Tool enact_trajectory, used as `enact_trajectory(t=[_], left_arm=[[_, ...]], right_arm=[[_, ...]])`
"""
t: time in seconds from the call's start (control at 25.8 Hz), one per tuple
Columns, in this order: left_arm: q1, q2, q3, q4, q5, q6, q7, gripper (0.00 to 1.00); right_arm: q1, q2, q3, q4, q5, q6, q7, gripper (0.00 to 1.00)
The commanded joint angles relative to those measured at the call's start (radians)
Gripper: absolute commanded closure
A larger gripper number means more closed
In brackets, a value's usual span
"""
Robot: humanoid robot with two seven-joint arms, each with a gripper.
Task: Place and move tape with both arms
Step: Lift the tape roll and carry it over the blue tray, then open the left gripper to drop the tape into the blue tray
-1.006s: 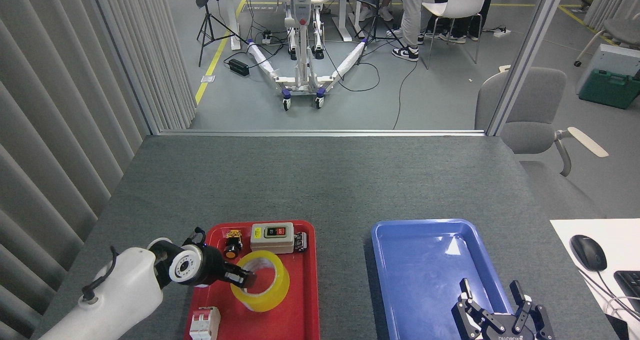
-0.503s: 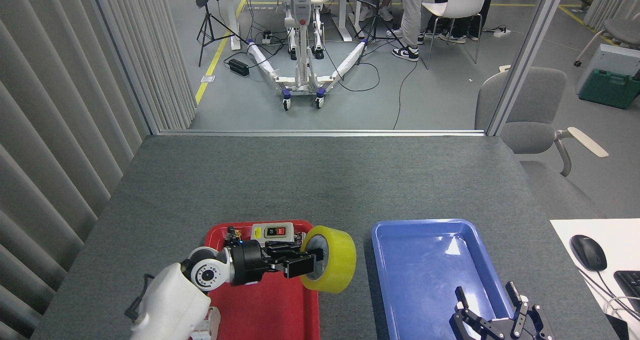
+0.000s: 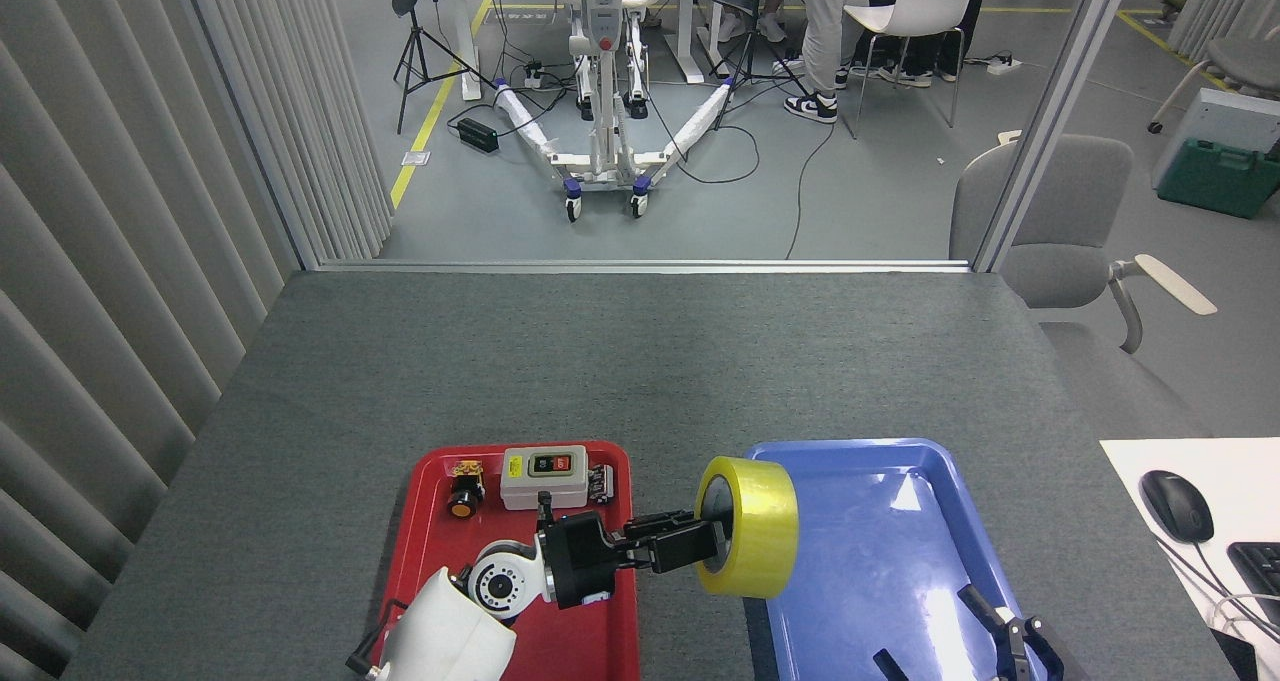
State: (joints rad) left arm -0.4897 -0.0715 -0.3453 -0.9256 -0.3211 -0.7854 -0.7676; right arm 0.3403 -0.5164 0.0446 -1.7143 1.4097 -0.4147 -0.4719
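My left gripper (image 3: 700,544) was clamped on the tape (image 3: 750,541), one finger inside the core, holding the roll on edge in the air over the left rim of the blue tray (image 3: 860,561). The red tray (image 3: 600,641) lay beneath my arm. I judged the step to be the carry across. Next the roll needed passing to my right gripper. My right gripper (image 3: 1005,641) showed only its fingertips at the bottom edge; it was open and empty.

Tape (image 3: 755,539) over right tray's (image 3: 860,453) left rim, left tray (image 3: 430,521) beside
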Motion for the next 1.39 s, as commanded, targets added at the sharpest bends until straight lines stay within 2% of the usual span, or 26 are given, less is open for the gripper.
enact_trajectory(t=[0.0, 0.12, 0.27, 0.39, 0.58, 0.77, 1.08, 1.35], left_arm=[[0.002, 0.001, -0.003, 0.001, 0.002, 0.0, -0.002, 0.98], [0.003, 0.004, -0.004, -0.001, 0.002, 0.0, -0.002, 0.98], [0.008, 0.006, -0.006, 0.002, 0.001, 0.0, -0.002, 0.98], [0.013, 0.002, -0.008, -0.004, 0.001, 0.0, -0.002, 0.98], [0.013, -0.007, -0.093, -0.009, 0.001, 0.0, -0.002, 0.98], [0.014, -0.025, -0.146, -0.01, 0.002, 0.0, -0.001, 0.99], [0.013, -0.03, -0.155, -0.015, 0.002, 0.0, -0.001, 0.98], [0.013, -0.04, -0.159, -0.016, 0.002, 0.0, -0.001, 0.98]], right_arm=[[-0.007, -0.027, 0.009, -0.013, 0.017, -0.022, -0.059, 0.0], [-0.014, -0.027, 0.021, -0.025, 0.077, -0.024, -0.076, 0.0], [-0.035, -0.019, 0.06, -0.024, 0.084, 0.024, -0.074, 0.0], [-0.067, 0.036, 0.112, -0.005, 0.088, 0.088, -0.073, 0.0], [-0.115, 0.067, 0.173, -0.002, 0.088, 0.099, -0.073, 0.0], [-0.113, 0.118, 0.205, 0.036, 0.112, 0.093, -0.073, 0.0], [-0.083, 0.118, 0.279, 0.05, 0.112, 0.086, -0.073, 0.0], [-0.067, 0.116, 0.293, 0.047, 0.114, 0.088, -0.073, 0.0]])
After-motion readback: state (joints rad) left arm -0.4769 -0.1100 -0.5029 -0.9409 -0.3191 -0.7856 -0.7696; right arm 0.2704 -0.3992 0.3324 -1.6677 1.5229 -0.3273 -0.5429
